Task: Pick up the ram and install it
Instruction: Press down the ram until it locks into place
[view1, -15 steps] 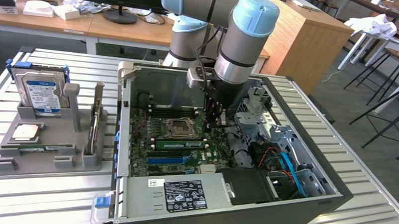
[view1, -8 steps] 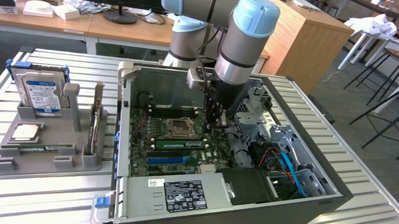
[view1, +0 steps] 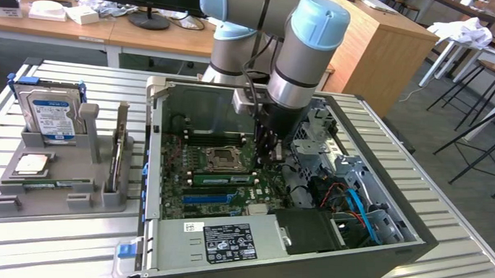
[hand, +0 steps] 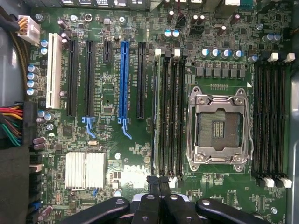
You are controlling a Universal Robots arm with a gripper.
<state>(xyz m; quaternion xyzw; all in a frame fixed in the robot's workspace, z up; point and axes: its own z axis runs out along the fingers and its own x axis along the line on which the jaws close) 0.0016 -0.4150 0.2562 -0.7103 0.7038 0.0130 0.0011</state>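
The ram [view1: 221,178], a thin green stick with dark chips, stands on edge in a memory slot beside the empty processor socket [view1: 223,157] inside the open computer case. From above, the ram [hand: 158,112] shows as a narrow line in the slot farthest from the socket [hand: 217,126]. My gripper [view1: 271,153] reaches down into the case, its black fingers shut with nothing between them. The fingertips [hand: 154,181] hover at one end of the ram's slot. I cannot tell whether they touch the stick.
A grey holder [view1: 6,205] at the exterior view's left carries a hard drive [view1: 51,110], a silver processor chip [view1: 32,163] and an upright card [view1: 115,156]. The case walls [view1: 152,173], the power supply [view1: 219,240] and cables [view1: 353,198] hem in the motherboard. A long blue slot [hand: 124,79] lies nearby.
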